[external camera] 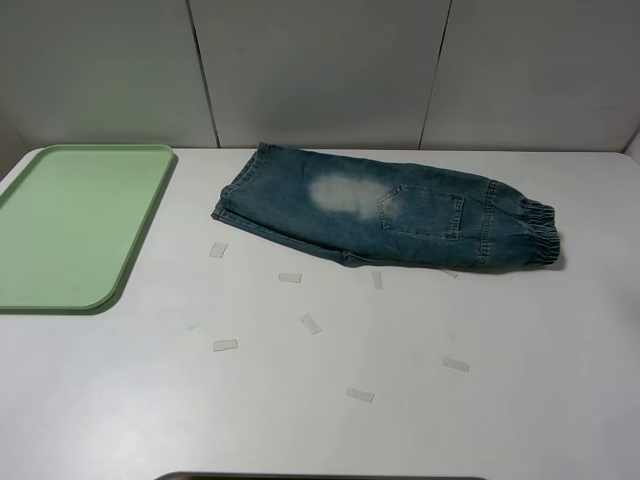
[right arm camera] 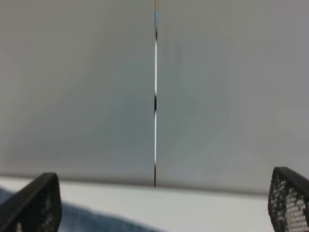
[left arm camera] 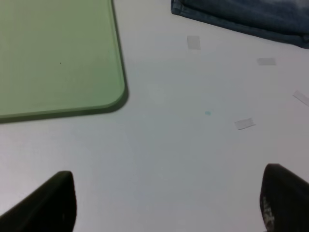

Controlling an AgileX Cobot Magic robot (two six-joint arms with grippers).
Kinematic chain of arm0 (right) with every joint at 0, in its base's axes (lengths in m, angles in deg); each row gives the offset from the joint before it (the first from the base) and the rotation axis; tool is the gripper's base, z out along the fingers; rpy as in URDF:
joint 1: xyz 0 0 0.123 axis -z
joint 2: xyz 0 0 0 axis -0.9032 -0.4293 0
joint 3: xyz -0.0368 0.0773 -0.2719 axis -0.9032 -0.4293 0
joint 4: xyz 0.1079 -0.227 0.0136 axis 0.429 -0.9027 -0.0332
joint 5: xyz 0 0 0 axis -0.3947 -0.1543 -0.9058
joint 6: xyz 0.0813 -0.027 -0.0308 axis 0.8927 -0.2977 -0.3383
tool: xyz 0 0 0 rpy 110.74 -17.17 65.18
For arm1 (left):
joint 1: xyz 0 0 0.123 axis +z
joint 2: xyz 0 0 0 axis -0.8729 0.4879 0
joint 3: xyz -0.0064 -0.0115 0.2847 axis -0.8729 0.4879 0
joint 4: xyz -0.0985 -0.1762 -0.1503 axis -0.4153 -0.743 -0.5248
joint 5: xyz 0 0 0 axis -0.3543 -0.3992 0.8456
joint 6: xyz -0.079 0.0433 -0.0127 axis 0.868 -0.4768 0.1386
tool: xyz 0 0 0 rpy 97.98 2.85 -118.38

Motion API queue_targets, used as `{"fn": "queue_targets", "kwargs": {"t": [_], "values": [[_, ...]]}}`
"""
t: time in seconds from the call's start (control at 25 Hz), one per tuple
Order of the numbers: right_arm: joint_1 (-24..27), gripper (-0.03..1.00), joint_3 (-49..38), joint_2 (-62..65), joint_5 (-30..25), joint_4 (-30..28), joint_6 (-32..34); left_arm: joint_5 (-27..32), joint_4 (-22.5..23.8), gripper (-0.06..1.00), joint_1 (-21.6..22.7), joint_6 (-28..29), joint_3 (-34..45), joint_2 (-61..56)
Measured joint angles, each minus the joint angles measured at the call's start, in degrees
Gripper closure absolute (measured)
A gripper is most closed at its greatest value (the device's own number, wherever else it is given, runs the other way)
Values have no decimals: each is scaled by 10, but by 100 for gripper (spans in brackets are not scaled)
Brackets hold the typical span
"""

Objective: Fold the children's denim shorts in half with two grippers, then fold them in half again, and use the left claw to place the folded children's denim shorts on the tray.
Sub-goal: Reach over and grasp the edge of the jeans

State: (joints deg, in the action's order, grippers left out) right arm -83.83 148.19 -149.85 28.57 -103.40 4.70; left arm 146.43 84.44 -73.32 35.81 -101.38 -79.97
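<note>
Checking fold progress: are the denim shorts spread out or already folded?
Folded once, leg over leg: the children's denim shorts show only one leg and one faded oval. Second fold not done; they lie beside the tray.

The children's denim shorts [external camera: 400, 215] are faded woven cloth, the tray [external camera: 70, 230] smooth matt plastic, the table [external camera: 300, 420] matt.

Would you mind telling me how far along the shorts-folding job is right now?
The first fold looks done: the denim shorts lie doubled on the table, only one leg and one faded oval showing. Nothing is in hand: the left hand and right hand are both open and empty. Still left: the second fold, then the left hand placing the shorts on the tray.
</note>
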Motion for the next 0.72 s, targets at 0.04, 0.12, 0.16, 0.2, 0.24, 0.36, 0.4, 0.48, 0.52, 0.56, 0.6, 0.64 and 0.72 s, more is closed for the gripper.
{"fn": "queue_targets", "kwargs": {"t": [0.04, 0.12, 0.16, 0.2, 0.24, 0.36, 0.4, 0.48, 0.52, 0.56, 0.6, 0.64, 0.72], "values": [[0, 32, 0, -11, -10, 11, -7, -1, 0, 18, 0, 0, 0, 0], [0, 32, 0, -33, -31, 31, -29, -1, 0, 18, 0, 0, 0, 0], [0, 32, 0, -41, -41, 40, -40, -1, 0, 18, 0, 0, 0, 0], [0, 32, 0, -49, -50, 48, -52, -1, 0, 18, 0, 0, 0, 0], [0, 32, 0, -60, -57, 52, -65, -1, 0, 18, 0, 0, 0, 0], [0, 32, 0, -85, -61, 60, -82, -1, 0, 18, 0, 0, 0, 0], [0, 32, 0, -95, -61, 61, -84, -1, 0, 18, 0, 0, 0, 0], [0, 32, 0, -113, -47, 63, -84, -1, 0, 18, 0, 0, 0, 0], [1, 32, 0, -128, -33, 71, -84, -1, 0, 18, 0, 0, 0, 0], [6, 32, 0, -140, -13, 90, -86, -1, 0, 18, 0, 0, 0, 0], [14, 32, 0, -150, 8, 118, -91, -1, 0, 18, 0, 0, 0, 0], [27, 32, 0, -161, 29, 151, -103, -1, 0, 18, 0, 0, 0, 0], [41, 32, 0, -170, 43, 181, -121, -1, 0, 18, 0, 0, 0, 0]]}}
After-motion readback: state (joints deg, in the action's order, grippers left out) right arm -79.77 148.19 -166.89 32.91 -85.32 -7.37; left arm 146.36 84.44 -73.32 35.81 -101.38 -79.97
